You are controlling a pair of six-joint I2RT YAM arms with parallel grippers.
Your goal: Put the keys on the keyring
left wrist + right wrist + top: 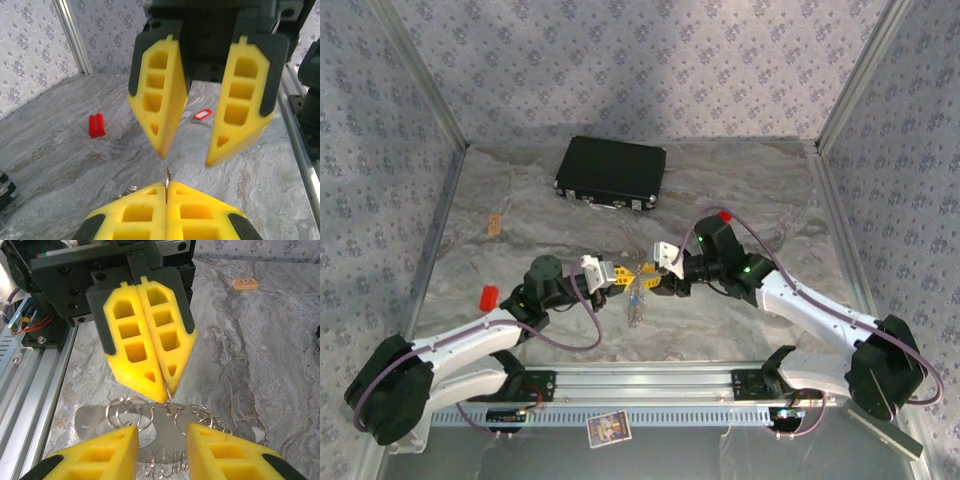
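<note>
Two grippers met tip to tip, mid-table, near side.
Table (740,190): marble-look top. Black case (610,172): lay flat, far centre. L gripper (618,274): fingers pressed together, clamped on keyring (167,177), which stood edge-on at the tips. R gripper (161,432): fingers stood apart, facing L tips across a small gap. Red block (489,296): sat on L side of table. Wood block (495,224): lay far L. Red-head key (201,115): lay flat on table beyond R fingers. Linked wire rings (131,412): hung just below L tips.
</note>
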